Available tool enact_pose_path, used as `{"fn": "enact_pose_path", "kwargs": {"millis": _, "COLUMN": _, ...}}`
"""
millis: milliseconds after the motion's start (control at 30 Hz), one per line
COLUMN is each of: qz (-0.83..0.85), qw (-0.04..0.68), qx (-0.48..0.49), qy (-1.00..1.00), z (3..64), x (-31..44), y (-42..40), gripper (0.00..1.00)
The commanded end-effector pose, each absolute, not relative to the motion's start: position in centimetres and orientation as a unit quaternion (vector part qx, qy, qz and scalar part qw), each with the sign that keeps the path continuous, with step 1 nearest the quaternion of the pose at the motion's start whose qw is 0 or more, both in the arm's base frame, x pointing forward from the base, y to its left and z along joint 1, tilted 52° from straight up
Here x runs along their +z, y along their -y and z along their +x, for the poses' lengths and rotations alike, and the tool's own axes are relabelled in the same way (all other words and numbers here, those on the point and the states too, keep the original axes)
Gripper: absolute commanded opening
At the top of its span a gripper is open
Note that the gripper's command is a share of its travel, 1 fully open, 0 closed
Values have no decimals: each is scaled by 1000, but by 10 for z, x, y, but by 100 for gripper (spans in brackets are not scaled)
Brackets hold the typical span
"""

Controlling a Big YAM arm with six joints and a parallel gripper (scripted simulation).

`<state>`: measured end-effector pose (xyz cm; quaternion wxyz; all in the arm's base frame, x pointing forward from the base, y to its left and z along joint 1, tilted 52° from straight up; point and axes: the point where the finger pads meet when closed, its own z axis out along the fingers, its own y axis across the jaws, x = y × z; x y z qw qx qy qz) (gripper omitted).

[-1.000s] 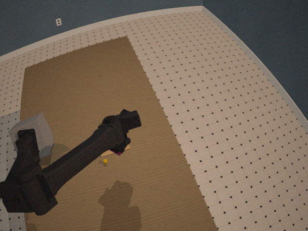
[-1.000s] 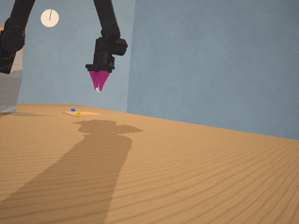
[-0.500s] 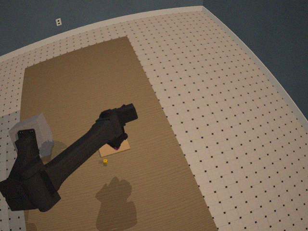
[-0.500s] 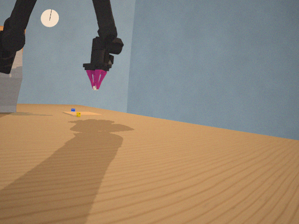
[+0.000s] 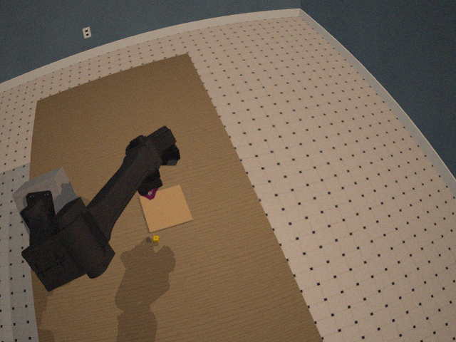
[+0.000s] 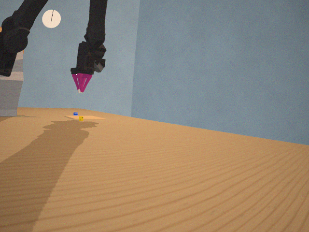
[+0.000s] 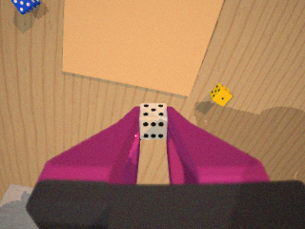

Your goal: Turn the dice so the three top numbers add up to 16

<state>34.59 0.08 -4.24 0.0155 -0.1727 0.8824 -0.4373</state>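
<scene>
The dice are three: a white die (image 6: 79, 91) (image 7: 153, 121), a yellow die (image 5: 156, 239) (image 6: 81, 118) (image 7: 221, 94) and a blue die (image 6: 75, 113) (image 7: 26, 5). The pincer (image 5: 149, 194) (image 6: 80, 92) (image 7: 152, 115) is clamped on the white die, up above the bench (image 5: 206, 257) (image 6: 174, 162) (image 7: 105, 95). In the wrist view, one face of it shows five pips and another six. The yellow and blue dice rest on the bench, off the mat (image 5: 165, 209) (image 6: 87, 117) (image 7: 138, 43) and apart from it. The mat lies flat.
</scene>
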Motion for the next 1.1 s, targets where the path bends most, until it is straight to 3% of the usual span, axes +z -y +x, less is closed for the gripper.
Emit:
{"fn": "enact_pose_path", "kwargs": {"millis": 0, "qz": -119, "qw": 48, "qx": -437, "qy": -890, "z": 331, "x": -61, "y": -16, "gripper": 11}}
{"fn": "enact_pose_path", "kwargs": {"millis": 367, "qz": -105, "qw": 69, "qx": -432, "qy": -893, "z": 343, "x": -55, "y": -24, "gripper": 11}}
{"fn": "enact_pose_path", "kwargs": {"millis": 1067, "qz": -106, "qw": 41, "qx": -440, "qy": -891, "z": 337, "x": -87, "y": 25, "gripper": 11}}
